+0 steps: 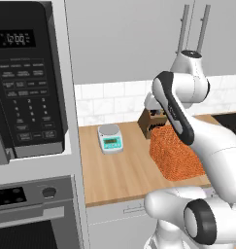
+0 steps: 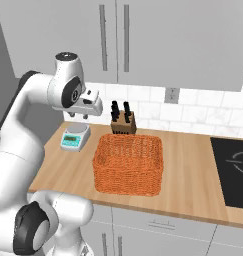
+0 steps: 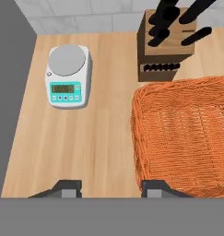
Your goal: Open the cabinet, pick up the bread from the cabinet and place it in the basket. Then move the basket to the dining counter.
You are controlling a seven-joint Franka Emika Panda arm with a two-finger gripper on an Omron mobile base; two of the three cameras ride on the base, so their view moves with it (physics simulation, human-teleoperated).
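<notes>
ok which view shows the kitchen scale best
The hand view: the kitchen scale is seen from above, unobstructed, with its round pan and teal display panel clear. The left base view shows it smaller on the counter. In the right base view it sits small, just below the robot's hand.

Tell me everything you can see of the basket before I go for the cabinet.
The basket is orange woven wicker, rectangular with rounded corners and an open top. It stands upright on the wooden counter, just in front of the knife block, with the small kitchen scale off to one side, apart from it. Nothing shows inside it; the weave is bare. In the hand view the end effector hangs above its near edge, clear of it.
</notes>
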